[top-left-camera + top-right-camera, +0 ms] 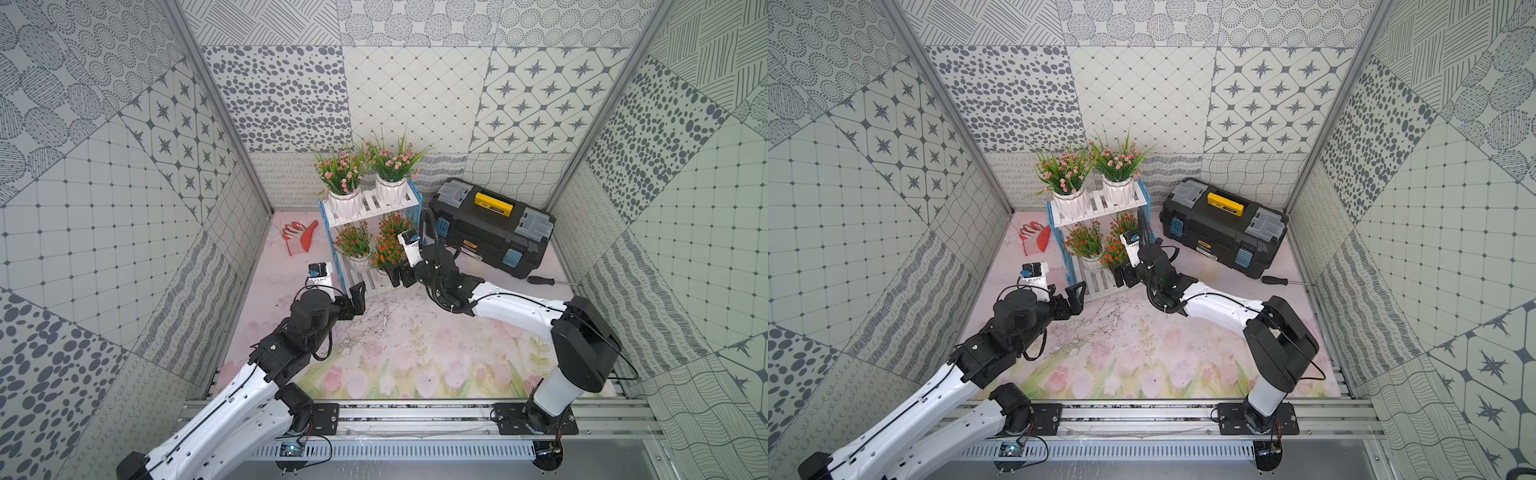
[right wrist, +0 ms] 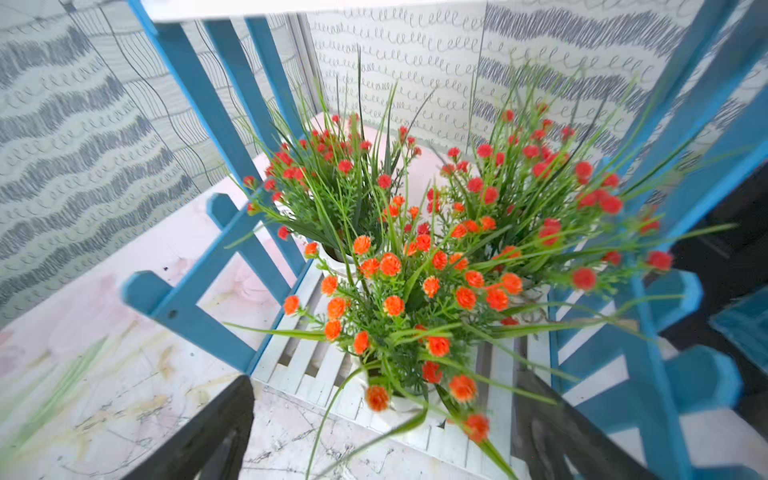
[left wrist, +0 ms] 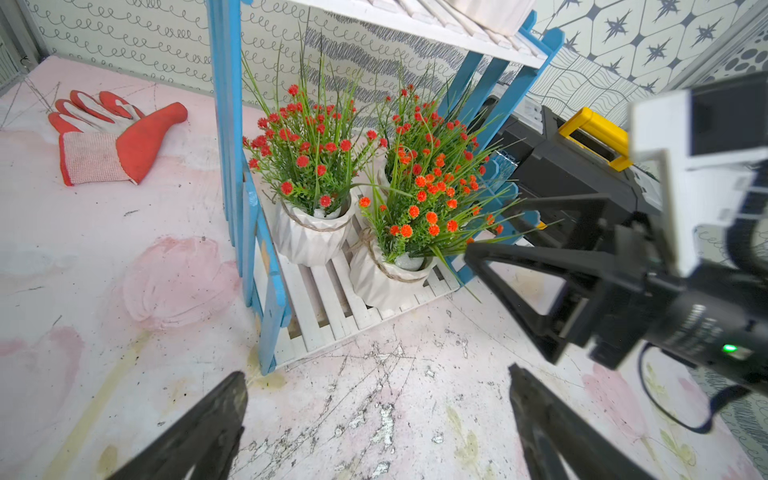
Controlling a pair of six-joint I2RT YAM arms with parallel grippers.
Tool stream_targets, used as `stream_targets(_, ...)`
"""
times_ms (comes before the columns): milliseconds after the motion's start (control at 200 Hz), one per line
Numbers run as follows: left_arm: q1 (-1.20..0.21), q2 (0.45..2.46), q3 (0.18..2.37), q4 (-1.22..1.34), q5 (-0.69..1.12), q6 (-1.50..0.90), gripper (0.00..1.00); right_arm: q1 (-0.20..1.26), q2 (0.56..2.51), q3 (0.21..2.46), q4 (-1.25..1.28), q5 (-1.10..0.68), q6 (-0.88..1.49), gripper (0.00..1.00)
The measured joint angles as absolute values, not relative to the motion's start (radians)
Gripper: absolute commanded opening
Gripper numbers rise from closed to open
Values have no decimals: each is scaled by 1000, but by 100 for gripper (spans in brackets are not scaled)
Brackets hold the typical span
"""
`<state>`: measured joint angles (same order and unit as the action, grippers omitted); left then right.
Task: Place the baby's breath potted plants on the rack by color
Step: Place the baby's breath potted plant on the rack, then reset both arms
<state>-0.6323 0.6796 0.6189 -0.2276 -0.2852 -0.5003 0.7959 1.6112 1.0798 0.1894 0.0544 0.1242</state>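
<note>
Plants all sit on the rack (image 1: pixel 371 204) in both top views. Two pink plants (image 1: pixel 340 176) are on the top shelf and one orange and two red plants (image 1: pixel 353 243) are on the bottom shelf, so the sorting looks done. The left claw (image 1: pixel 358 293) hangs over the mat (image 1: pixel 415 340) by the rack's front corner, wide open and holding nothing. The right claw (image 1: pixel 397 276) is low at the bottom shelf, right by the front orange plant (image 1: pixel 386 254). A black toolbox (image 1: pixel 490 226), a glove (image 1: pixel 299 239) and a screwdriver (image 1: pixel 540 280) lie around.

The left wrist view shows the right claw (image 3: pixel 498 226) open, with its tips in the long leaves and not on the pot.

The right wrist view shows its two fingers (image 2: pixel 208 432) spread wide, with the front orange plant (image 2: pixel 395 299) between them and not squeezed.

What could go wrong: that pot sits near the shelf's front edge. If the claw pulls back with leaves caught, I think the pot could tip or slide off. A bump could also knock the other two pots.

The toolbox has yellow labels, too small to read
</note>
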Motion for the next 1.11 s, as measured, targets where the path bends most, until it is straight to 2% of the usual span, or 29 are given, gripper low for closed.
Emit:
stream_targets(275, -594, 651, 628, -247, -262, -506, 98, 767, 1257, 945, 18, 18, 126, 98)
stream_targets(495, -464, 593, 682, -335, -251, -505, 98, 580, 1022, 867, -138, 75, 155, 98)
stream_targets(855, -128, 664, 692, -453, -256, -520, 98, 316, 850, 623, -181, 211, 169, 98)
stream_targets(1106, -67, 904, 687, -385, -279, -419, 98, 215, 859, 500, -48, 222, 180, 98)
